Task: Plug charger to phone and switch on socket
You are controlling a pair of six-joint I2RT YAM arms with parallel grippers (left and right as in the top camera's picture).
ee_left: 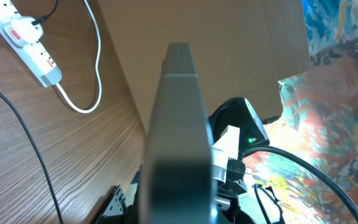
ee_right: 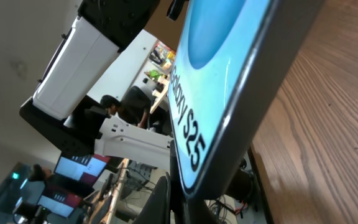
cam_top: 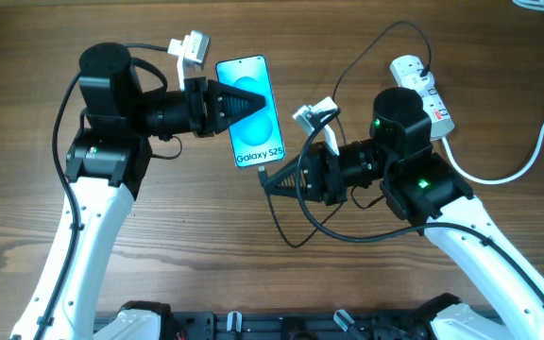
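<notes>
The phone (cam_top: 250, 113), cyan screen with white "Galaxy S25" strip, is held off the table, flat with the screen up, in my left gripper (cam_top: 253, 99), which is shut on its upper half. In the left wrist view its grey edge (ee_left: 178, 124) fills the middle. My right gripper (cam_top: 267, 179) is shut on the charger's connector tip, right at the phone's bottom end (ee_right: 219, 93). The tip itself pokes out past the dark fingers (ee_right: 160, 199). The charger's black cable (cam_top: 376, 38) runs to the white socket (cam_top: 423, 87) at the back right, also seen from the left wrist (ee_left: 30, 40).
A thick white cord (cam_top: 527, 156) curves from the socket toward the right edge. Slack black cable (ee_left: 27, 134) loops on the wood under and in front of the right arm (cam_top: 414, 179). Both arms meet over the table's middle.
</notes>
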